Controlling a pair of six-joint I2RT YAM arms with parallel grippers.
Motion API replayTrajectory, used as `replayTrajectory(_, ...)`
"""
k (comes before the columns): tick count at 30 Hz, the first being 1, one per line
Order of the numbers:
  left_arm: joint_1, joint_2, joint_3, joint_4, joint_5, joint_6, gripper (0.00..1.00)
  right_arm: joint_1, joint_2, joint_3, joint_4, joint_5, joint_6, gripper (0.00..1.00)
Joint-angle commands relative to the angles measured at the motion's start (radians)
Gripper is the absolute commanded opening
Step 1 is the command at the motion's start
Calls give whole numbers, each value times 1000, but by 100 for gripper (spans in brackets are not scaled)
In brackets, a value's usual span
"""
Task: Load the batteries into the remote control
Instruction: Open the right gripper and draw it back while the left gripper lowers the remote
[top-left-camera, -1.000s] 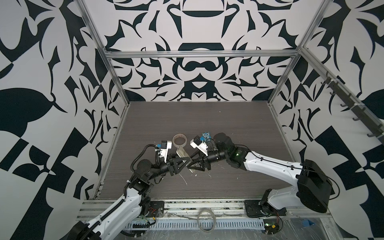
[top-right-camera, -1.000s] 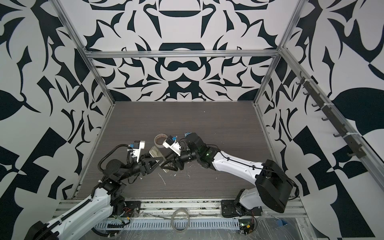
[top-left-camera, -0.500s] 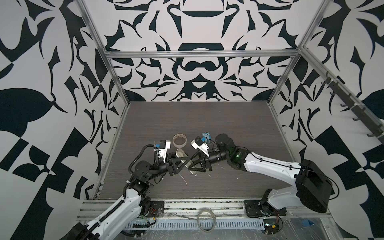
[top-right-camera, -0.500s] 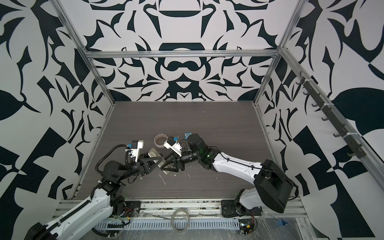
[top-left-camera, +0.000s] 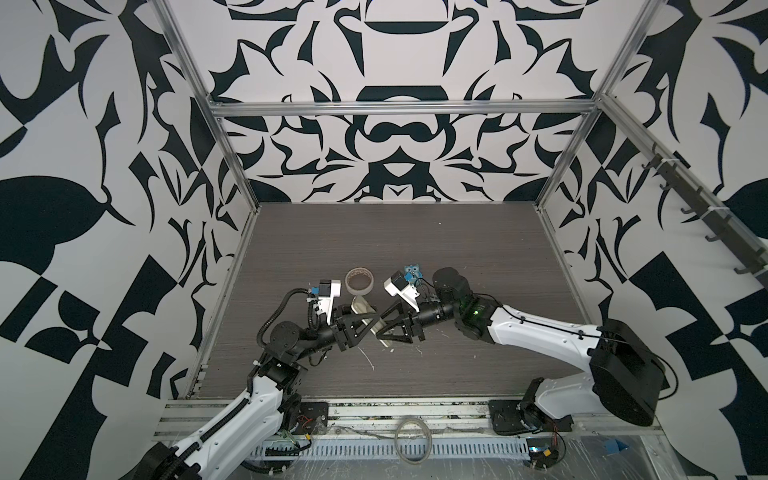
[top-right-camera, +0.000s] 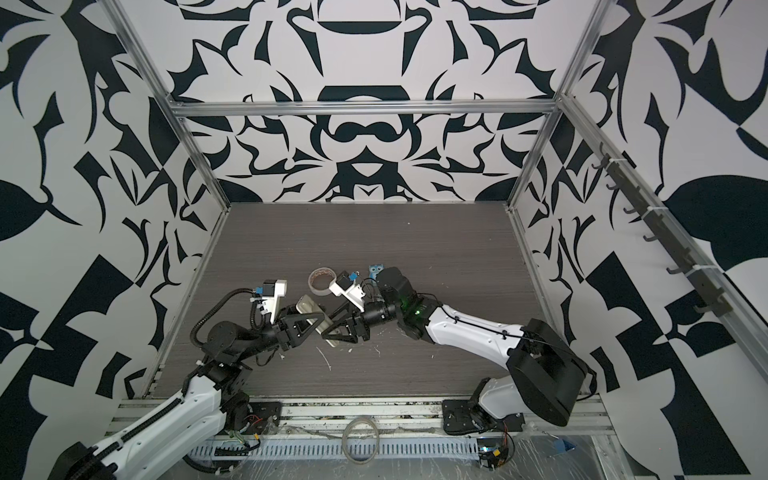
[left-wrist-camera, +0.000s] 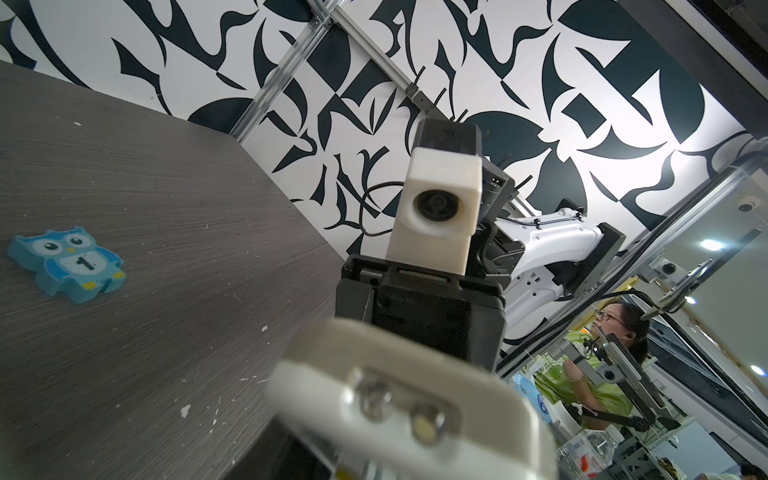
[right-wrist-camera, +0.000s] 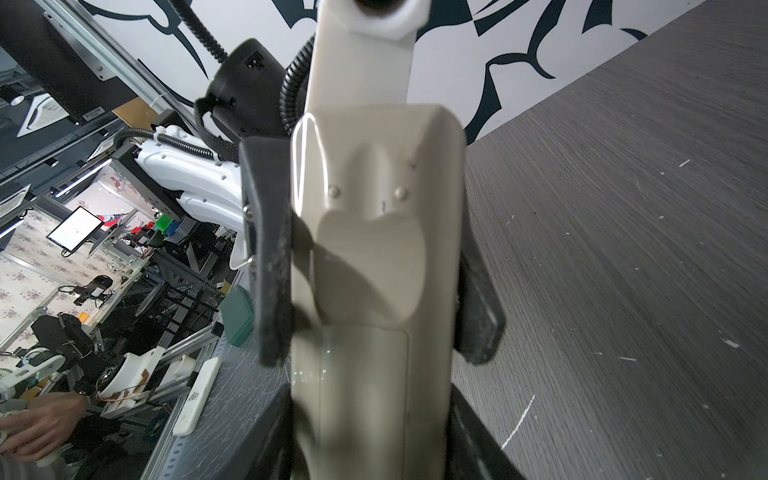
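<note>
Toward the front middle of the desk (top-left-camera: 415, 237), we are seeing both arms meeting nose to nose around the remote control (top-left-camera: 362, 306). It is lying slantwise between them, one end pointing toward the tape roll (top-left-camera: 360, 281) and the other toward the desk's front edge. It is looking lifted off the wood rather than resting on it.

The left gripper (top-left-camera: 368, 326) is reaching in from the left side, and its jaws are clamping narrowly on the remote control's long edges. In the right wrist view we are watching its dark fingers (right-wrist-camera: 268, 249) pressing against the sides of the cream casing. The right gripper (top-left-camera: 390, 328) is facing it from the right side. Its jaws are likewise holding the same casing at the part nearest that camera, where they are showing only as dark blurs.

The plain back of the remote control is facing the right wrist camera, showing a scooped hollow, two small bumps and an outlined rectangular panel sitting flush. In the left wrist view its rounded end is filling the foreground, blurred, with two small shiny round parts on it.

The blue owl figure (top-left-camera: 412, 272) is lying flat on the desk just behind the right arm's wrist, and the tape roll is sitting just behind the remote control's far end.
</note>
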Motion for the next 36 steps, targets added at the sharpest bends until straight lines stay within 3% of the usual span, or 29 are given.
replayTrajectory(1,-7,-14,41,11,14,-9,12,-12,-47,5,6,52,-44,62)
replayTrajectory(3,-7,-28,46,-31,-6,1,10,-12,-50,8,-18,64,-54,88)
replayTrajectory(6,-7,-66,58,-125,-47,34,7,-11,-51,18,-67,97,-76,99)
replayTrajectory(11,-7,-142,106,-388,-156,124,4,-11,-70,26,-151,177,-122,99)
replayTrajectory(18,-5,-161,239,-931,-463,267,0,-12,-141,20,-238,302,-185,99)
replayTrajectory(27,-5,87,422,-1307,-655,284,0,-11,-182,7,-283,418,-232,99)
replayTrajectory(36,-7,336,516,-1426,-702,283,0,-12,-194,0,-315,471,-260,99)
